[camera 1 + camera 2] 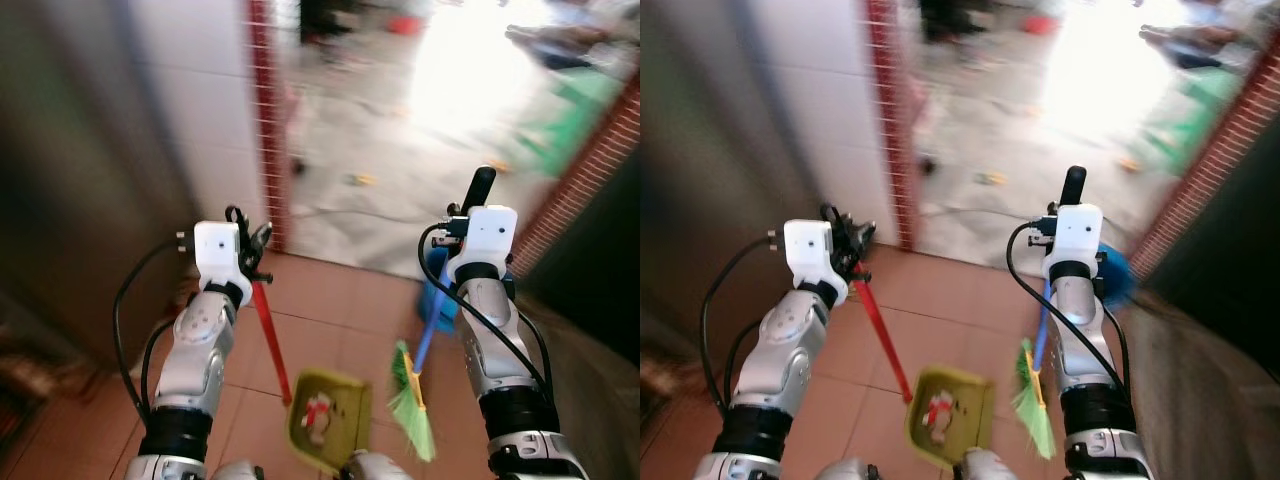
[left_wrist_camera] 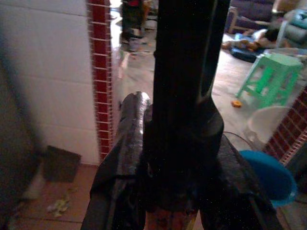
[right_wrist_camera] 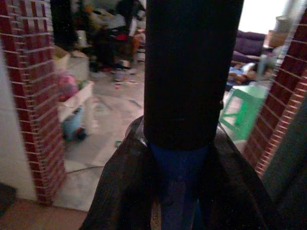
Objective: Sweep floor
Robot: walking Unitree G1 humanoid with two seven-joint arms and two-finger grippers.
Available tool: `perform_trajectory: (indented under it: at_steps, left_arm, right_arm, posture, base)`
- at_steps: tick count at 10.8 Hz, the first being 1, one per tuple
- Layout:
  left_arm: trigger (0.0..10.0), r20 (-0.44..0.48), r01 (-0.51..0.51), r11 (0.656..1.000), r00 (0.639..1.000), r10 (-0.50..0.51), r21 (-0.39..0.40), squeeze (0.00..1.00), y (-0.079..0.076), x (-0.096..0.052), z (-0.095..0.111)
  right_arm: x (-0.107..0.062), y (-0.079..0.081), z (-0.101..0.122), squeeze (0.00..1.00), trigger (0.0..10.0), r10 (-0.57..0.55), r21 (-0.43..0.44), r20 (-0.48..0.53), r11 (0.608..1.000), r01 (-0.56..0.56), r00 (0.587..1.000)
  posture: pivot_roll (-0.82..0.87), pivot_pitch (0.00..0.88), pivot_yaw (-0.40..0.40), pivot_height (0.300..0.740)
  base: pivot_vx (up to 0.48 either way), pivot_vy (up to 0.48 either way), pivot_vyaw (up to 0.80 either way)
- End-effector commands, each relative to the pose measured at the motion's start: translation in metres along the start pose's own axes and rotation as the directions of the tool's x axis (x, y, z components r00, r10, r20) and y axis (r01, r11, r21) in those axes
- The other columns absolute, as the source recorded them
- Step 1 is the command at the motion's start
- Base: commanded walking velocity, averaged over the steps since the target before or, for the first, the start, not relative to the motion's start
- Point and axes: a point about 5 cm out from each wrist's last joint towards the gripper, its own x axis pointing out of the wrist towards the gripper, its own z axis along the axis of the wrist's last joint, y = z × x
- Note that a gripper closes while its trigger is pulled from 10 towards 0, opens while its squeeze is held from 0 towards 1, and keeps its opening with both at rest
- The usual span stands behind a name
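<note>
Head views show left end effector clamped on red-handled dustpan, right end effector on broom.

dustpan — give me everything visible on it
The yellow-green plastic dustpan hangs low between the two arms, above the terracotta tile floor. Its tray looks roughly square, tilted, and holds red-and-white scraps. A long red handle rises at a slant from its left edge into the left gripper, which is shut on it. The green broom head hangs beside it, apart. Motion blur hides finer detail.
</note>
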Motion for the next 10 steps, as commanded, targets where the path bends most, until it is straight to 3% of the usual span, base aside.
perform_trajectory:
  at_steps: [1, 6, 10]
  left_arm:
    - [10.0, 0.053, 0.006, 1.000, 0.999, -0.006, -0.004, 0.00, 0.0009, 0.0033, 0.0153]
    - [10.0, 0.039, 0.014, 1.000, 0.999, -0.014, -0.010, 0.00, -0.0029, 0.0024, 0.0134]
    - [10.0, 0.051, 0.036, 0.999, 0.998, -0.035, -0.006, 0.00, -0.0074, 0.0004, 0.0146]
  right_arm:
    - [0.0035, 0.0005, 0.0070, 0.00, 10.0, -0.002, 0.002, 0.025, 1.000, 0.002, 1.000]
    - [0.0039, 0.0003, 0.0064, 0.00, 10.0, -0.002, -0.009, 0.020, 1.000, 0.002, 1.000]
    - [0.0045, -0.0002, 0.0053, 0.00, 10.0, -0.004, -0.018, 0.013, 1.000, 0.004, 1.000]
  posture:
    - [-0.04, 0.000, 0.007, 0.740]
    - [-0.04, 0.000, 0.005, 0.740]
    - [-0.04, 0.000, 0.003, 0.740]
  base:
    - [0.000, 0.281, -0.80]
    - [0.000, 0.456, -0.73]
    - [0.000, 0.000, 0.00]
